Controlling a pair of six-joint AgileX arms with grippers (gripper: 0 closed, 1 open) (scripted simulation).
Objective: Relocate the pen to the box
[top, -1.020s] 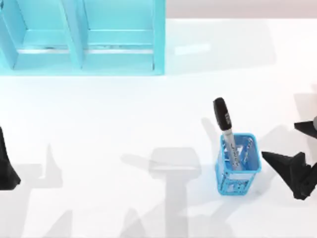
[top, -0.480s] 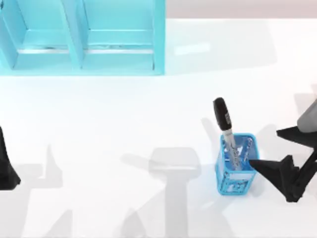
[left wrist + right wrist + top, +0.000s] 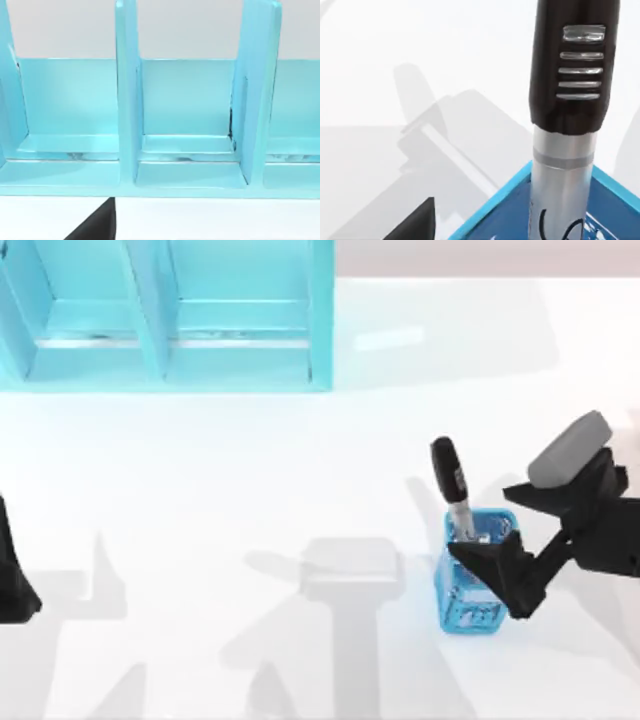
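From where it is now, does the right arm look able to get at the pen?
Probably yes. The right gripper is open beside the blue mesh cup, and the pen stands well above its rim with nothing around its black cap.

Both AgileX arms are matte black with angular, faceted shells. The right claw (image 3: 500, 540) has 2 pointed, wedge-shaped fingers and a rounded grey block behind the wrist. The left arm (image 3: 12, 575) appears as a plain black tapering shape.

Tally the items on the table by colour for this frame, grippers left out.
Light blue: 2, the box at the table's far left, and the mesh cup on the right.
Silver and black: 1, the pen standing in the cup.
Total: 3
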